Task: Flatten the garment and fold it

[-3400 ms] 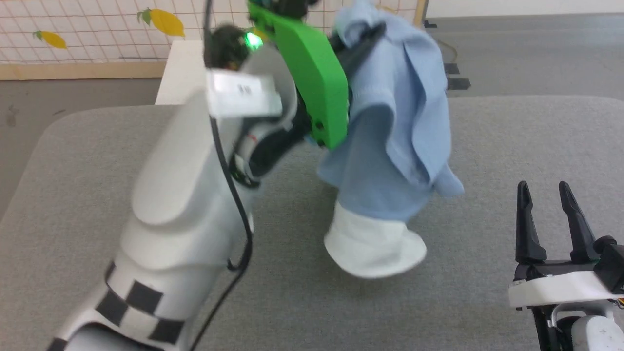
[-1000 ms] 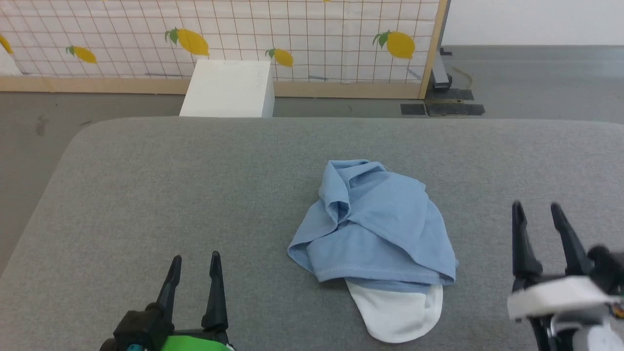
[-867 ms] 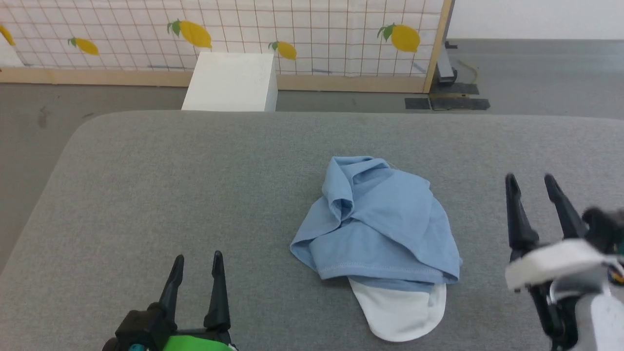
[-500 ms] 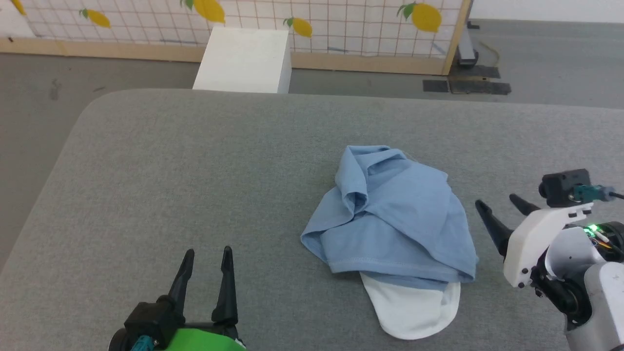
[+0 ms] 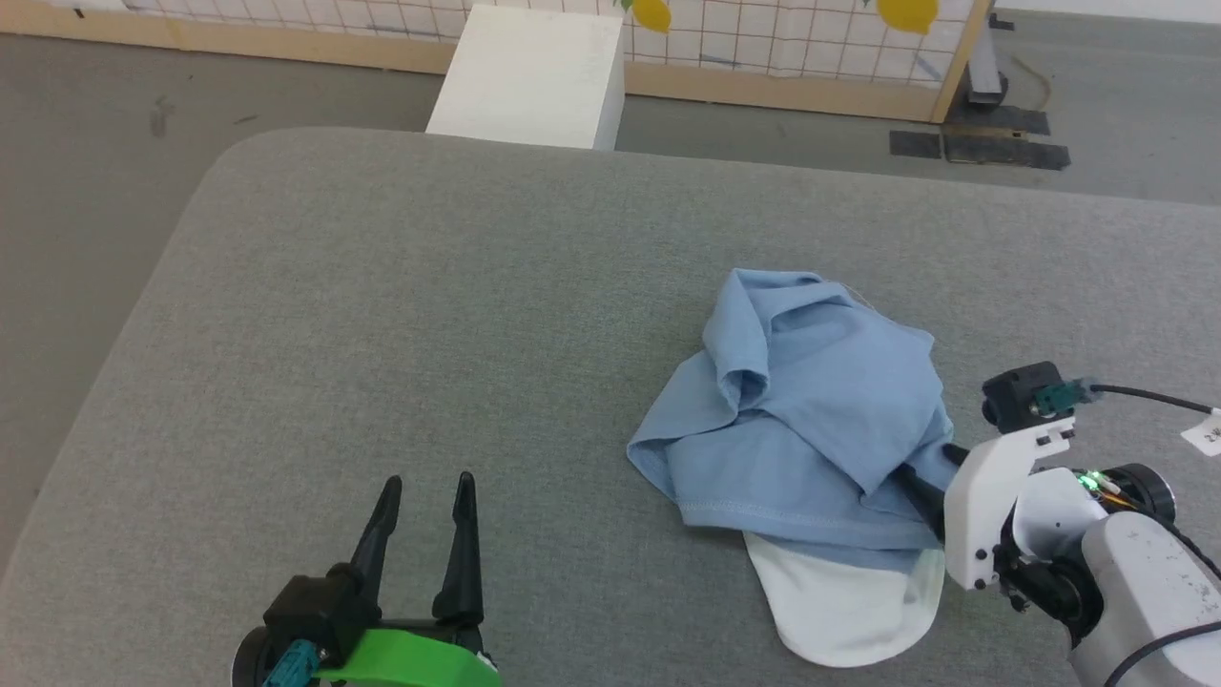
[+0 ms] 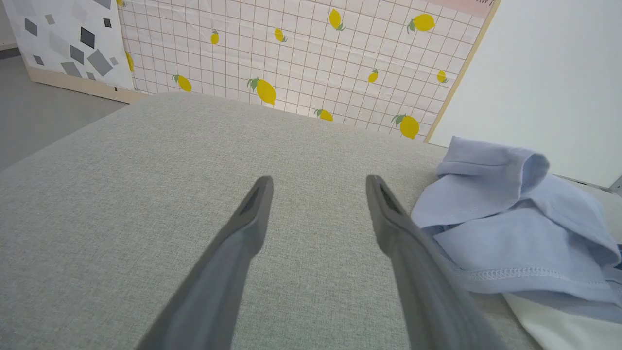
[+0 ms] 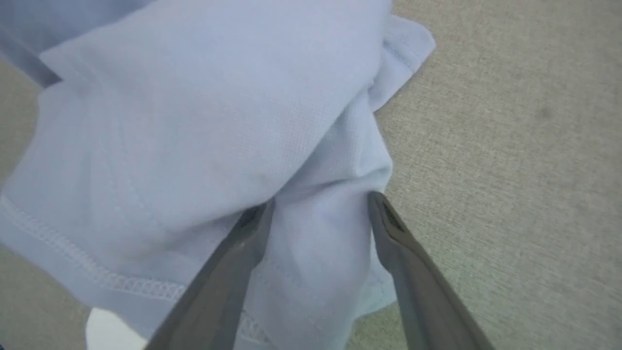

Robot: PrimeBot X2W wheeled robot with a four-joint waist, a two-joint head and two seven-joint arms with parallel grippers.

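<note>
The garment (image 5: 811, 420) lies crumpled in a heap on the grey table, light blue with a white part (image 5: 849, 601) sticking out at its near edge. My right gripper (image 5: 930, 468) is pushed into the heap's right edge. In the right wrist view its jaws stand open astride a fold of the garment (image 7: 194, 121), right gripper (image 7: 320, 201) with cloth between the fingertips. My left gripper (image 5: 427, 480) rests open at the lower left, apart from the cloth. From the left wrist, the left gripper (image 6: 318, 180) holds nothing and the garment (image 6: 510, 218) lies to its right.
The grey padded table (image 5: 429, 286) has a rounded far-left corner with bare floor beyond it. A white box (image 5: 534, 76) stands past the far edge, in front of a lemon-patterned screen (image 5: 811, 29). Dark floor plates (image 5: 983, 148) lie at the far right.
Earlier the left arm held the garment aloft; it now lies on the table. Over the last second my right gripper swung in to the garment's right edge. The head camera shifted.
</note>
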